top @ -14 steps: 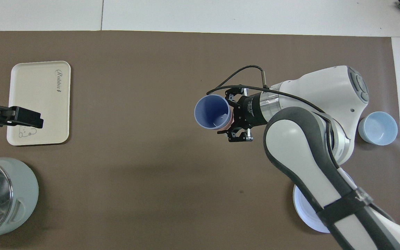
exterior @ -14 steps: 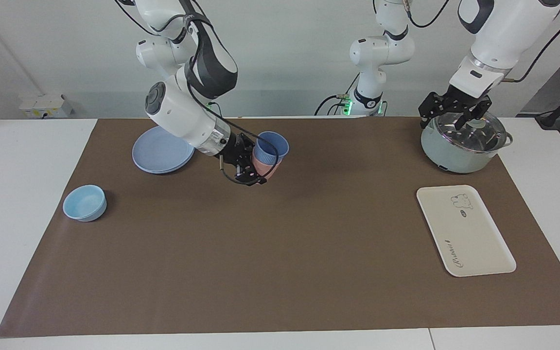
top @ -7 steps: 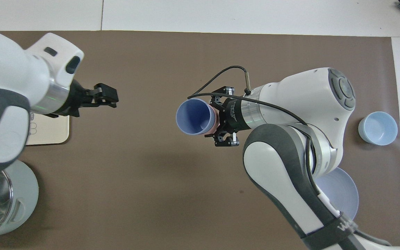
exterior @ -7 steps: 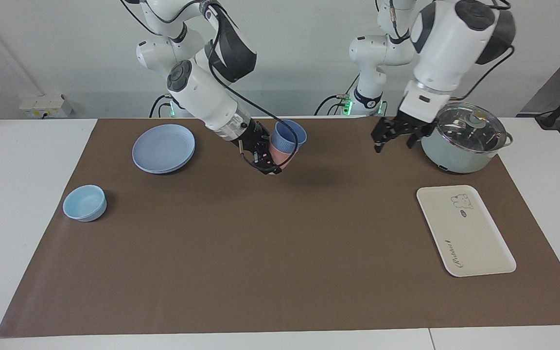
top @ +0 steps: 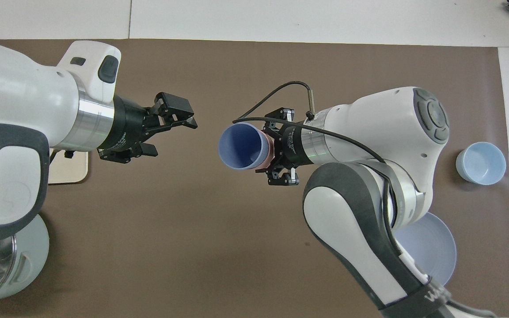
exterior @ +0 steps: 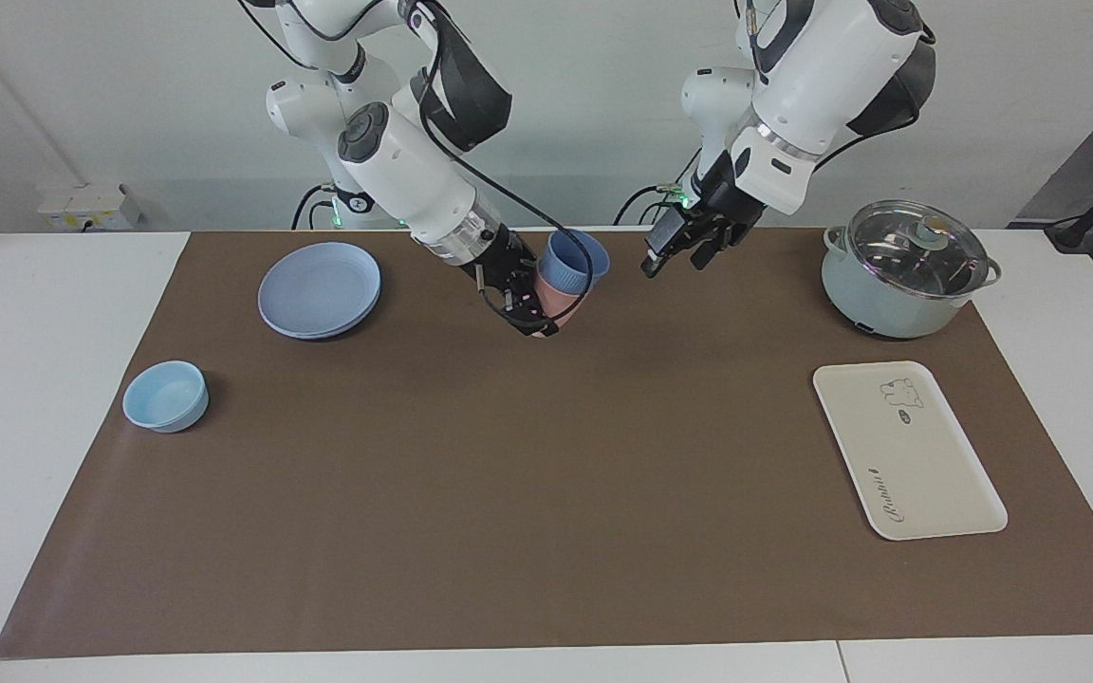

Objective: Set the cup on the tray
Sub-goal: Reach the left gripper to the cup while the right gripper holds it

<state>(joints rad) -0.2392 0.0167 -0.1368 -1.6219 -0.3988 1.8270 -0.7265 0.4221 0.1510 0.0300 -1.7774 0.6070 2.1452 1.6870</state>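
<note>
The right gripper (exterior: 529,305) clamps the pink cup (exterior: 557,302) with the periwinkle-blue cup (exterior: 573,262) nested inside it, over bare brown mat (exterior: 527,493). The left gripper (exterior: 682,249) faces the blue cup's rim with fingers apart, and the cream tray (exterior: 907,451) lies unobstructed.

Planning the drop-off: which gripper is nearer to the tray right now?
Left. The left gripper, open, hangs over the mat between the cup and the pot, toward the tray. The right gripper, holding the nested cups, is over mid-table.
</note>
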